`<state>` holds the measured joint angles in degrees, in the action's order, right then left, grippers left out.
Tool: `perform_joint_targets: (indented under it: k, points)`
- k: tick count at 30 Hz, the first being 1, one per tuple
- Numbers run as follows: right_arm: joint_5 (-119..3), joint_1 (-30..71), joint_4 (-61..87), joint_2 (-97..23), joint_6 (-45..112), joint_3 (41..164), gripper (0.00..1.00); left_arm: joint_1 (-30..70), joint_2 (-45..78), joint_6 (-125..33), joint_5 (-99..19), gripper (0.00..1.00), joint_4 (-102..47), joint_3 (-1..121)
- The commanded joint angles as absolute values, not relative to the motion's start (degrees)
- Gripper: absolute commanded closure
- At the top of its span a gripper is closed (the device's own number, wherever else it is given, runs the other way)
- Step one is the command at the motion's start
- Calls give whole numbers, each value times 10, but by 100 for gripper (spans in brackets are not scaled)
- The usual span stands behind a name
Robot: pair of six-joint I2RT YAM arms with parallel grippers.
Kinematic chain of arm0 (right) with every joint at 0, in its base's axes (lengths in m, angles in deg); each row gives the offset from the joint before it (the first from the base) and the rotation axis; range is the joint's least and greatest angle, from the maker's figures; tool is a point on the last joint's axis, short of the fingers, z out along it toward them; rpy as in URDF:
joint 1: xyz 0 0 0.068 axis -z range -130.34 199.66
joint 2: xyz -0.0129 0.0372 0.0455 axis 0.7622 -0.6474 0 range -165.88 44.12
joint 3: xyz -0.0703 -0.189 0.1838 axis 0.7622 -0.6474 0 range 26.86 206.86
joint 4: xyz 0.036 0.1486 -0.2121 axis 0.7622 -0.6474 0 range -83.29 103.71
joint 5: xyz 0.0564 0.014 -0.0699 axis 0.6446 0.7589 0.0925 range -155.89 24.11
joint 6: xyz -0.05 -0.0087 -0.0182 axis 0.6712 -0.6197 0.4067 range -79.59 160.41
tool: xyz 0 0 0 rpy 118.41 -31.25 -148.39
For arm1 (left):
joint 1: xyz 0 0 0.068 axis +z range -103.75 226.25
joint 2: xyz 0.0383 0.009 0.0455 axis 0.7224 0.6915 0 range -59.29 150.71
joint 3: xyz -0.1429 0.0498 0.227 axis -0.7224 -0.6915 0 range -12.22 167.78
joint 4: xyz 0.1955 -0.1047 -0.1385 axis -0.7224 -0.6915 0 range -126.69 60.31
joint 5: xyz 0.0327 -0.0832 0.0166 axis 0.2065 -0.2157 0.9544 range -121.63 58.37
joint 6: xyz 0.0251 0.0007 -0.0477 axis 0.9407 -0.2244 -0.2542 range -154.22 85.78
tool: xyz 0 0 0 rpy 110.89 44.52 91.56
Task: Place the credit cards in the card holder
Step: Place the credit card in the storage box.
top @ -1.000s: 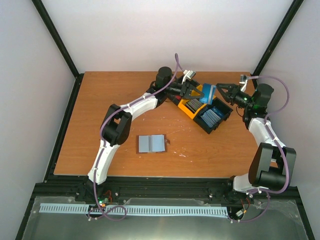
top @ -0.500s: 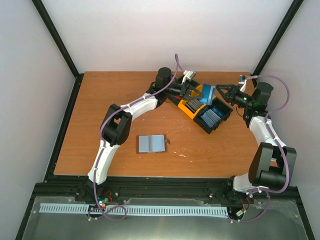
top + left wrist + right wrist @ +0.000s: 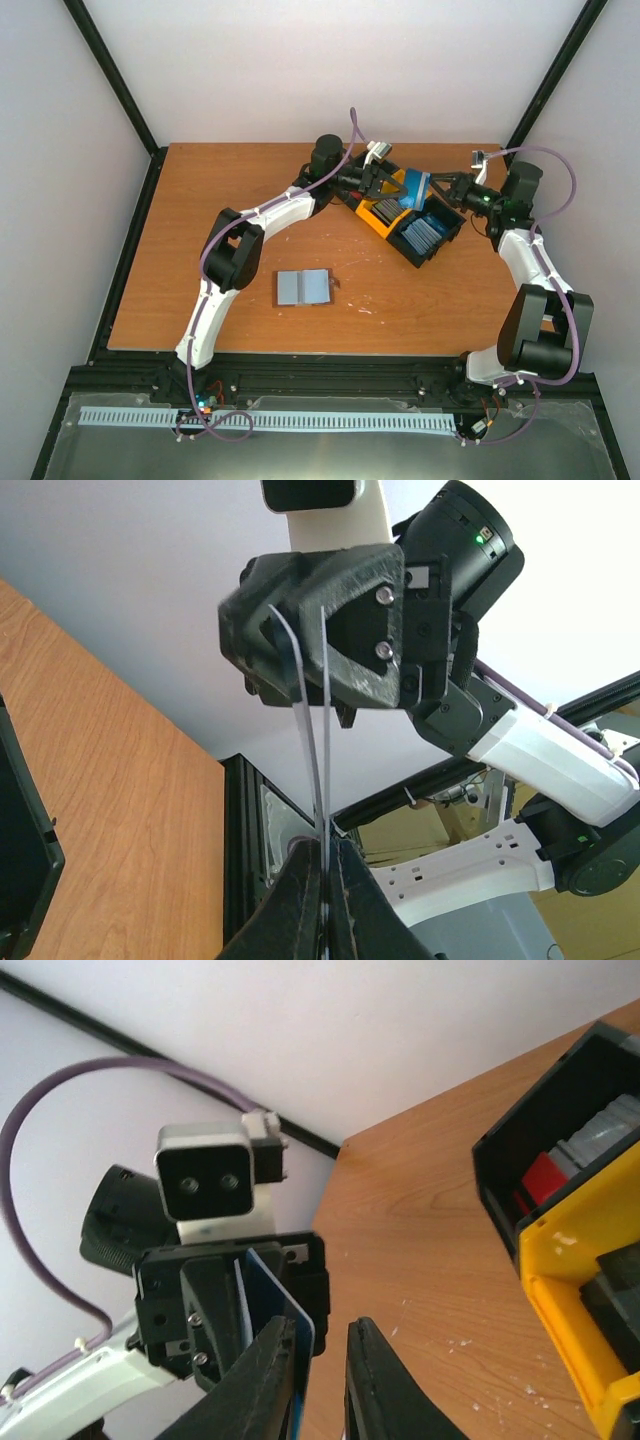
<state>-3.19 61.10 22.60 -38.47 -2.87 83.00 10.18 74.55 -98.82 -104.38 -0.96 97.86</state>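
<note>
My left gripper (image 3: 390, 188) is shut on two blue credit cards (image 3: 415, 187) and holds them in the air above the tray. In the left wrist view the cards (image 3: 324, 760) show edge-on, pinched together at my fingertips (image 3: 327, 880) and splaying apart toward the right gripper (image 3: 330, 630). My right gripper (image 3: 437, 187) faces the left one with its jaws parted. One blue card (image 3: 272, 1285) runs between its fingers (image 3: 322, 1360), against the left finger, and the other card passes outside. The brown card holder (image 3: 302, 287) lies open on the table.
A black-and-yellow tray (image 3: 392, 232) with stacks of blue, grey and red cards stands at the back right, just below both grippers; its yellow wall (image 3: 560, 1250) shows in the right wrist view. Black frame rails edge the table.
My right gripper has moved left onto the far ends of the cards, and its jaws have narrowed. The left arm and the card holder have stayed put.
</note>
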Motion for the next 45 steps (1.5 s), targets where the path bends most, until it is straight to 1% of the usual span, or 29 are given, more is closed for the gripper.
perform_joint_targets:
  k: [1, 4, 7, 13, 16, 24, 27, 29, 39, 45]
  points:
    - [14, 588, 226, -384, -6, 830, 84, 93, 719, -1002, -1044, 99, 9, 1003]
    - [21, 583, 247, -386, -23, 822, 83, 92, 740, -1009, -1033, 99, -27, 1027]
    - [24, 584, 271, -389, -43, 810, 85, 93, 751, -1022, -1028, 99, -30, 1033]
    - [1, 587, 276, -397, -52, 796, 94, 93, 774, -1024, -1016, 99, -57, 1048]
    - [-5, 595, 295, -406, -60, 776, 97, 93, 791, -1035, -1015, 99, -50, 1053]
    - [2, 625, 323, -431, -60, 757, 97, 91, 845, -1081, -1017, 97, -2, 1087]
    - [3, 632, 330, -449, -59, 753, 97, 90, 867, -1109, -1017, 93, 30, 1094]
    - [2, 636, 342, -461, -64, 748, 97, 89, 880, -1124, -1016, 92, 42, 1100]
    - [3, 648, 402, -521, -101, 743, 97, 90, 921, -1147, -1005, 91, 42, 1113]
    - [-4, 652, 390, -534, -89, 748, 97, 97, 930, -1152, -1007, 91, 46, 1106]
